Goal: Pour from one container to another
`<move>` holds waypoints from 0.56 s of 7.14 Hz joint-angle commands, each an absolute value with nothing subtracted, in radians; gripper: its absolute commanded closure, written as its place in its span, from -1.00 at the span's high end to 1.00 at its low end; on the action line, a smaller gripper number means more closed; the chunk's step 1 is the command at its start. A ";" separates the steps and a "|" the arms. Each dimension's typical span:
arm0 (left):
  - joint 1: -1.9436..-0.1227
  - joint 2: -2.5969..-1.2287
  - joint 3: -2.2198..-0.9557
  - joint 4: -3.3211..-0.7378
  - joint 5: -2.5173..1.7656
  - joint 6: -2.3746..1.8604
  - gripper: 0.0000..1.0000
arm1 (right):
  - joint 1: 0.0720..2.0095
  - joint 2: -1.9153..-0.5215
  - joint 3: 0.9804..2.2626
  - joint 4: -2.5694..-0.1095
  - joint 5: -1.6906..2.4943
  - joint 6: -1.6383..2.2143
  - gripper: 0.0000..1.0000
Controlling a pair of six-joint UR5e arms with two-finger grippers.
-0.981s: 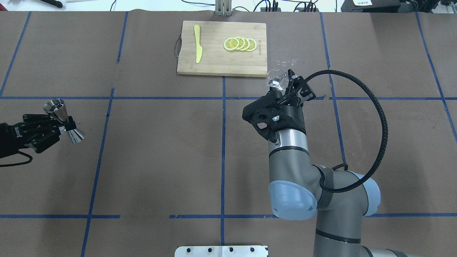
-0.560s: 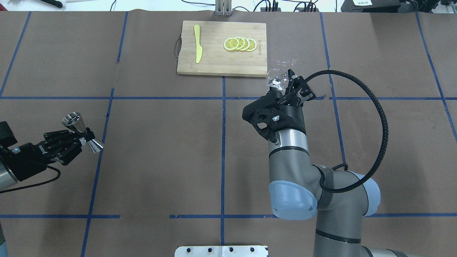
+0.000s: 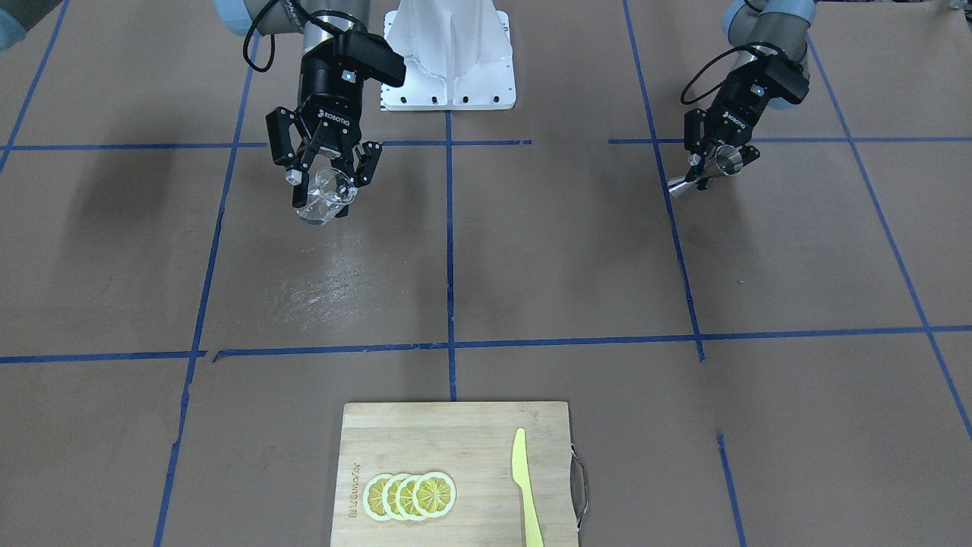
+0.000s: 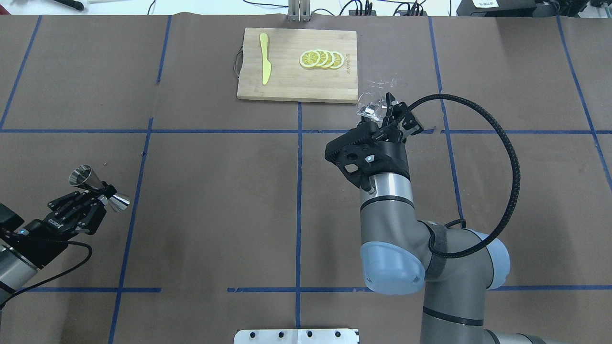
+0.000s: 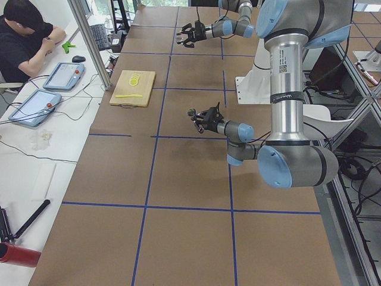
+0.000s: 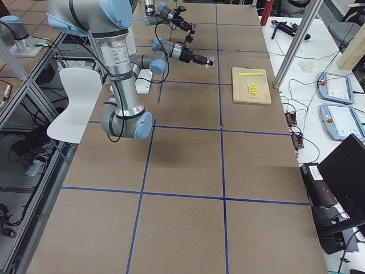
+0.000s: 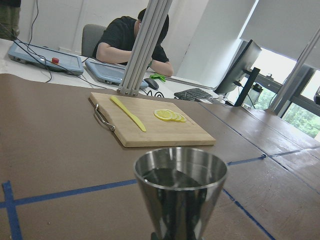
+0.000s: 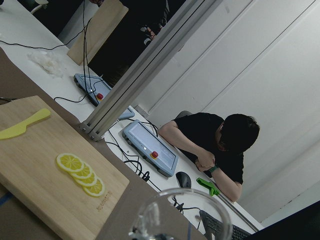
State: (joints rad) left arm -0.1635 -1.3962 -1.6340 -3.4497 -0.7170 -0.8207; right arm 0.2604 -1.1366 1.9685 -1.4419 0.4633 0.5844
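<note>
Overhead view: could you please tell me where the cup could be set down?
Bare: the wide stretch between left hand and right hand, short of the board, and either side of the board. Crowded: the board, with knife and lemon slices.

Robotics lab (teach pendants (image 5: 62,75), aluminium framing (image 5: 90,44))

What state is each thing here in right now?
glass cup: gripped, lifted off the table; contents not discernible.
steel measuring cup: gripped at its narrow waist, lifted, open mouth up.
right end effector: shut on the glass cup.
left end effector: shut on the steel measuring cup.
cutting board: flat on the table.
lemon slices: overlapping in a row on the cutting board.
knife: lying flat on the cutting board.
</note>
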 commanded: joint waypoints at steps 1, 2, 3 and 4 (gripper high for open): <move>-0.132 -1.393 -1.626 -3.435 -0.546 -0.741 -1.00 | 0.259 -1.135 1.970 -1.442 0.463 0.584 -1.00; -0.127 -1.400 -1.618 -3.427 -0.493 -0.739 -1.00 | 0.261 -1.135 1.970 -1.442 0.463 0.584 -1.00; -0.126 -1.416 -1.586 -3.425 -0.488 -0.741 -1.00 | 0.261 -1.135 1.970 -1.442 0.463 0.584 -1.00; -0.126 -1.428 -1.576 -3.425 -0.488 -0.741 -1.00 | 0.261 -1.135 1.970 -1.442 0.463 0.584 -1.00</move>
